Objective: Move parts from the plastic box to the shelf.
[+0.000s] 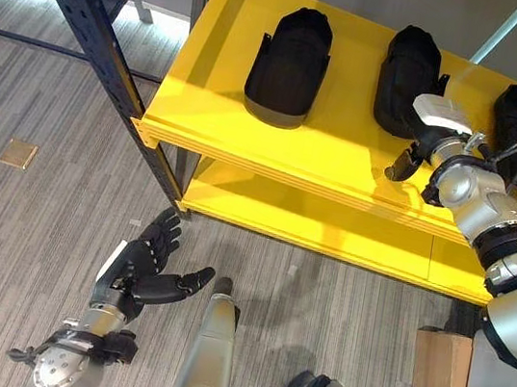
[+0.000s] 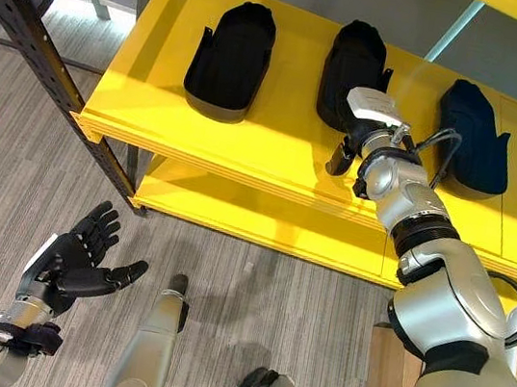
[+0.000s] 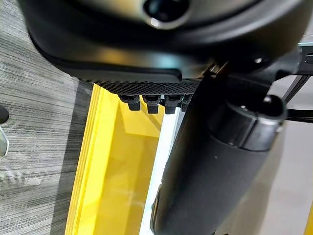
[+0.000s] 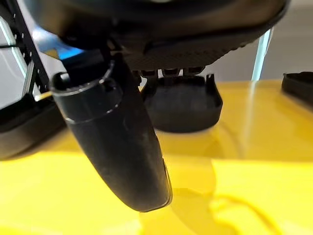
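Four black parts: second part from the left at 12 o'clock of my right hand on the yellow shelf; hand released, holding nothing. Parts look rigid, light; grasp across the narrow sides. Left hand open at 7 o'clock.

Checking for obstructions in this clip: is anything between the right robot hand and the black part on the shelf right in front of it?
Nothing visible does. The right robot hand hovers over the yellow shelf, just short of the second black part from the left, with only bare shelf between them.
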Robot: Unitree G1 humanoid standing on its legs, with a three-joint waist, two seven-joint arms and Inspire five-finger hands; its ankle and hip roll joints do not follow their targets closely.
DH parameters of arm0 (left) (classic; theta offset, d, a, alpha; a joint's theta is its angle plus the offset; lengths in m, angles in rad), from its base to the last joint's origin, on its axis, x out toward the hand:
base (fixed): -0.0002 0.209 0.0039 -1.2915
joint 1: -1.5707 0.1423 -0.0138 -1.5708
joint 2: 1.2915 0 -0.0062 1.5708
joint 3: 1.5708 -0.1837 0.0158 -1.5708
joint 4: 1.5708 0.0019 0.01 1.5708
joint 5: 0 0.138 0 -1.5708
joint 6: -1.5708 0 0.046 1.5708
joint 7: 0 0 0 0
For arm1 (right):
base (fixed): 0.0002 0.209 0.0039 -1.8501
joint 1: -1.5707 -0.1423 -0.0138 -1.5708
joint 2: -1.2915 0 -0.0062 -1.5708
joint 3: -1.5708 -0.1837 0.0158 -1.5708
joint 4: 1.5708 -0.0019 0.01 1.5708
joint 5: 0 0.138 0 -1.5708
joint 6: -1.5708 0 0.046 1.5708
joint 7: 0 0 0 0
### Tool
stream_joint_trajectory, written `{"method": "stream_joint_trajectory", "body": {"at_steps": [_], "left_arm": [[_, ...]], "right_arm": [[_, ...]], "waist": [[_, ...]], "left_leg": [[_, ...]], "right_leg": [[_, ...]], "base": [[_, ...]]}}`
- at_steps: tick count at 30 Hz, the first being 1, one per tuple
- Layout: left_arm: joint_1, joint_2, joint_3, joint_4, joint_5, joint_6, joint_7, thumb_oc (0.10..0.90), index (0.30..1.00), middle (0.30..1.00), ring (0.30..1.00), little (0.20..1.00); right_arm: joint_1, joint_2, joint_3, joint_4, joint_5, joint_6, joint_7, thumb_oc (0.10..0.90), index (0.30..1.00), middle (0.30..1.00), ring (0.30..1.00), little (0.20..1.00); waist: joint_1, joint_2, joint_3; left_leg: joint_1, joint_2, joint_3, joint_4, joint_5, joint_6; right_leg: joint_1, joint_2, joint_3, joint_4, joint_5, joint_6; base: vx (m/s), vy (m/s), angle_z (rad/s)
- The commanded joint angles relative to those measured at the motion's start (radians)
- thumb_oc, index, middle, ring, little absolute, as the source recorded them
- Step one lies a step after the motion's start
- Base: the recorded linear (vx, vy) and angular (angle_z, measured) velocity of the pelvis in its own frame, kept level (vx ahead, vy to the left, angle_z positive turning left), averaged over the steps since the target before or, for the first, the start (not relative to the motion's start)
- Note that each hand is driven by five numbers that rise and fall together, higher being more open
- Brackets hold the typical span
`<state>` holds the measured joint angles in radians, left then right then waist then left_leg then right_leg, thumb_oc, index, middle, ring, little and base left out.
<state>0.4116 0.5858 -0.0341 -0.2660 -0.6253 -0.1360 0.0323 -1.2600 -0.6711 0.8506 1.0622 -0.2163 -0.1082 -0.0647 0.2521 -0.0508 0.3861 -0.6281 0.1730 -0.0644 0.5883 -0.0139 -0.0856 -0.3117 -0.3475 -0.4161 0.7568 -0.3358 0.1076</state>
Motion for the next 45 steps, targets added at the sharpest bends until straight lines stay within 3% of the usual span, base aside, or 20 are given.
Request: {"method": "stream_joint_trajectory", "body": {"at_steps": [1,26,45], "left_arm": [[0.005,0.031,0.047,-0.136,-0.039,-0.104,-0.024,0.900,1.000,1.000,1.000,1.000],[0.033,0.044,0.087,-0.130,-0.053,-0.086,-0.070,0.900,1.000,1.000,1.000,1.000],[0.029,0.042,0.090,-0.120,-0.055,-0.079,-0.077,0.900,1.000,1.000,1.000,1.000]], "right_arm": [[-0.191,-0.042,0.012,-0.007,0.069,-0.019,-0.013,0.900,1.000,1.000,1.000,1.000],[-0.219,-0.130,0.109,-0.087,0.218,-0.023,0.158,0.900,1.000,1.000,1.000,1.000],[-0.222,-0.186,0.113,-0.113,0.258,-0.012,0.179,0.900,1.000,1.000,1.000,1.000]], "waist": [[0.005,0.002,-0.024],[0.000,-0.016,-0.021],[-0.006,-0.016,-0.017]], "left_leg": [[0.000,0.052,-0.048,0.097,-0.087,-0.008],[0.009,0.057,-0.049,0.105,-0.114,-0.015],[0.010,0.061,-0.044,0.110,-0.117,-0.015]], "right_leg": [[-0.073,0.007,0.119,-0.081,0.189,0.033],[-0.064,0.013,0.124,-0.081,0.173,0.044],[-0.069,0.012,0.128,-0.074,0.172,0.045]], "base": [[0.00,0.000,0.00],[0.01,-0.002,0.00],[0.00,0.000,0.00]]}}
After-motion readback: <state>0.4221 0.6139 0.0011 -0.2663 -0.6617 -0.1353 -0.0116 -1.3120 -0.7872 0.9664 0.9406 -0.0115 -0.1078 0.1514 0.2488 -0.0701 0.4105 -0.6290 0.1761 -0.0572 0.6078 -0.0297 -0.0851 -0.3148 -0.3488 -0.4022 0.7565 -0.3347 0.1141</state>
